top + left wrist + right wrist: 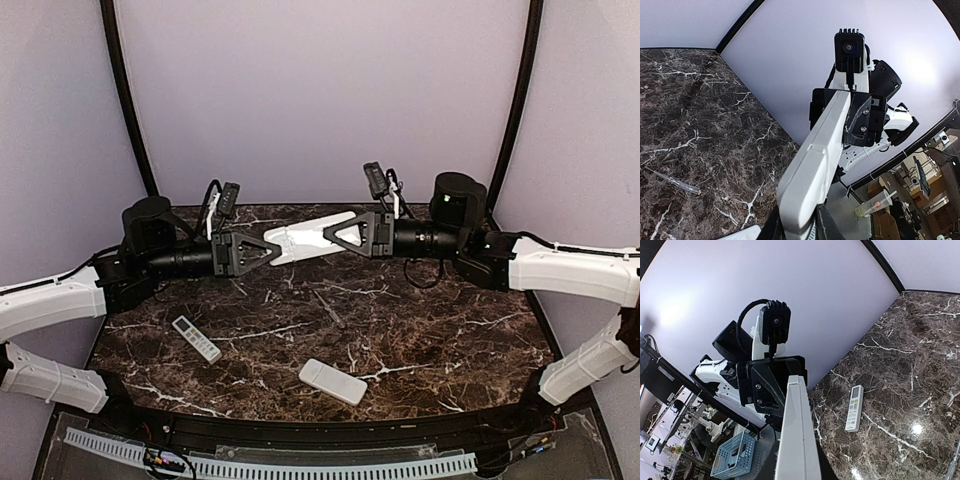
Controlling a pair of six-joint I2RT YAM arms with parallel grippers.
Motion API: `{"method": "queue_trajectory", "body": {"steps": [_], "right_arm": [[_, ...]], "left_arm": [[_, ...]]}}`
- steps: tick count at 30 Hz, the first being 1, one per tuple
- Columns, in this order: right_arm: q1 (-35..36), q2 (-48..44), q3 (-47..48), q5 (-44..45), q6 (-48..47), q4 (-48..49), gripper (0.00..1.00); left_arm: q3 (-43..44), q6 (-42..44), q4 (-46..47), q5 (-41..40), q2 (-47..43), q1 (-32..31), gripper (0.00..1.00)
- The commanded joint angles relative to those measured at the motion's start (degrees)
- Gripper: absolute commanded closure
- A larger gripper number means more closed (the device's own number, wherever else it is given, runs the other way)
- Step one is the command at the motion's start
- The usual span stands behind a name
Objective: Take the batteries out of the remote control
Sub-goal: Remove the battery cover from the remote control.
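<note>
Right hand [340, 235] clamped on white remote [305, 236], mid-air over desk [450, 340] far edge. Left hand [268, 249] straddles its other end, grip unclear. Below: buttoned remote [196, 338] left, blank remote [333, 381] near front edge, screwdriver [675, 182] mid-desk. Can't make out batteries.

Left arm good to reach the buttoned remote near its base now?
Probably not yet. The left gripper grips one end of the white remote held in the air, the right gripper the other. The path down to the buttoned remote looks free once it lets go.
</note>
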Motion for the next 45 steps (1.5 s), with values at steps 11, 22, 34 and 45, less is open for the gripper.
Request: {"method": "queue_trajectory", "body": {"steps": [11, 22, 34, 45], "right_arm": [[-0.08, -2.52, -0.28, 2.96, -0.38, -0.39, 1.00], [-0.82, -3.09, -0.10, 4.10, -0.93, -2.92, 1.00], [-1.90, -3.52, -0.72, 4.70, -0.79, -4.12, 1.00], [-2.19, -4.08, -1.45, 3.44, -0.72, -3.72, 1.00]], "left_arm": [[-2.83, -4.17, 6.03, 3.63, -2.29, 1.28, 0.88], [-2.25, -4.57, 5.51, 6.23, -2.69, 2.01, 0.88], [-1.11, -4.23, 4.69, 9.73, -2.95, 2.35, 0.88], [-1.79, -4.37, 3.58, 7.69, -2.93, 3.00, 0.88]]}}
